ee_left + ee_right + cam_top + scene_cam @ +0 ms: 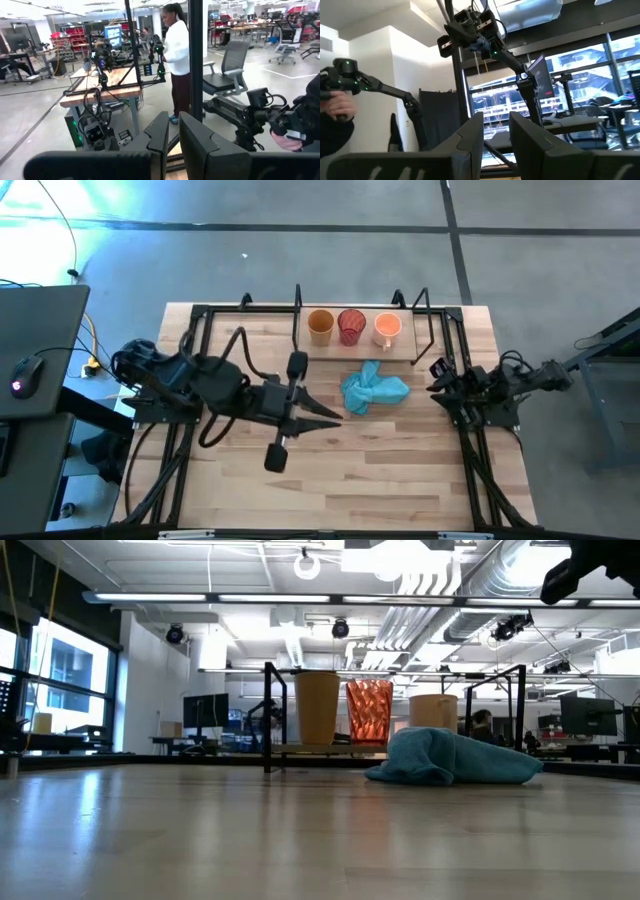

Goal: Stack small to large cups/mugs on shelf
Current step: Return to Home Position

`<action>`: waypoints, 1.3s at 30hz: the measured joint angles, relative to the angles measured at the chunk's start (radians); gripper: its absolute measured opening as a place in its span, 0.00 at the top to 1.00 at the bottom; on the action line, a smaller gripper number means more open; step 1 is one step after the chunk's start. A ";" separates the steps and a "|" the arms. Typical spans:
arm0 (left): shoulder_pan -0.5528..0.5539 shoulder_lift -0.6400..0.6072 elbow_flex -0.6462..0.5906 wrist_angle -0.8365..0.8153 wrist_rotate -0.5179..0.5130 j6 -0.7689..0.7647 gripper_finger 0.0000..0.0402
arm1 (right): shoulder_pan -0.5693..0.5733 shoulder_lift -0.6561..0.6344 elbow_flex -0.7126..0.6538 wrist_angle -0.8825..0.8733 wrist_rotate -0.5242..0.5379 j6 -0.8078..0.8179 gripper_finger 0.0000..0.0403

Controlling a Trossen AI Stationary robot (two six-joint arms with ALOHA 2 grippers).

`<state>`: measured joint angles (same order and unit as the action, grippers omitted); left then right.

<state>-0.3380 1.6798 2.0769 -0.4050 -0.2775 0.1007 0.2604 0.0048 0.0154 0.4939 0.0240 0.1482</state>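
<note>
Cups on shelf; blue cloth on table; person beyond.

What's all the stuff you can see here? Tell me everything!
table: 1, light wood, under everything
shelf: 1, light wood, black frame, table's far edge
amber-orange cup: 1, amber-orange, on the shelf, left end from above
red cup: 1, translucent red, on the shelf, middle
pale orange mug: 1, pale orange, on the shelf, right end
cloth: 1, light blue, crumpled on table before shelf
person: 1, white top, room beyond
left gripper: 1, dark, open, left of cloth
right gripper: 1, dark, open, right of cloth
</note>
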 joint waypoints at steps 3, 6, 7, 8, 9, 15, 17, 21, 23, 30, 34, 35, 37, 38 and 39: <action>-0.012 0.000 -0.030 0.021 -0.024 -0.006 0.91 | -0.056 0.000 0.000 0.000 -0.066 0.047 0.79; -0.018 0.000 -0.051 0.039 -0.037 -0.030 0.91 | -0.101 0.000 0.000 0.000 -0.112 0.083 0.79; -0.018 0.000 -0.052 0.039 -0.040 -0.032 0.91 | -0.112 0.000 0.000 0.000 -0.125 0.088 0.79; -0.018 0.000 -0.053 0.039 -0.044 -0.032 0.91 | -0.123 0.000 0.000 0.000 -0.134 0.095 0.79; -0.018 0.000 -0.053 0.039 -0.045 -0.033 0.91 | -0.134 0.000 0.000 -0.002 -0.141 0.100 0.79; -0.018 0.000 -0.053 0.039 -0.047 -0.044 0.91 | -0.181 0.000 0.000 -0.069 -0.153 0.117 0.79; -0.018 -0.001 -0.053 0.038 -0.047 -0.045 0.91 | -0.197 0.000 0.000 -0.087 -0.153 0.117 0.79; -0.016 -0.001 -0.053 0.027 -0.048 -0.046 0.91 | -0.227 0.000 0.000 -0.143 -0.133 0.125 0.79; -0.016 -0.001 -0.053 0.013 -0.049 -0.047 0.91 | -0.242 0.000 0.000 -0.192 -0.118 0.137 0.79; -0.016 -0.001 -0.053 0.004 -0.056 -0.054 0.91 | -0.269 0.000 0.000 -0.311 -0.104 0.143 0.79; -0.016 -0.001 -0.053 0.004 -0.061 -0.054 0.91 | -0.269 0.000 0.000 -0.338 -0.103 0.143 0.79; -0.016 -0.001 -0.053 0.004 -0.068 -0.054 0.91 | -0.269 0.000 0.000 -0.343 -0.102 0.143 0.79; -0.016 -0.001 -0.053 -0.004 -0.082 -0.055 0.91 | -0.269 0.000 0.000 -0.363 -0.097 0.143 0.79; -0.016 -0.001 -0.053 -0.008 -0.084 -0.057 0.91 | -0.269 0.000 0.000 -0.378 -0.092 0.142 0.79; -0.016 -0.001 -0.053 -0.013 -0.085 -0.061 0.91 | -0.269 0.000 0.000 -0.394 -0.085 0.142 0.79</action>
<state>-0.3538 1.6791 2.0243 -0.4177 -0.3623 0.0392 -0.0090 0.0048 0.0151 0.0996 -0.0606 0.2901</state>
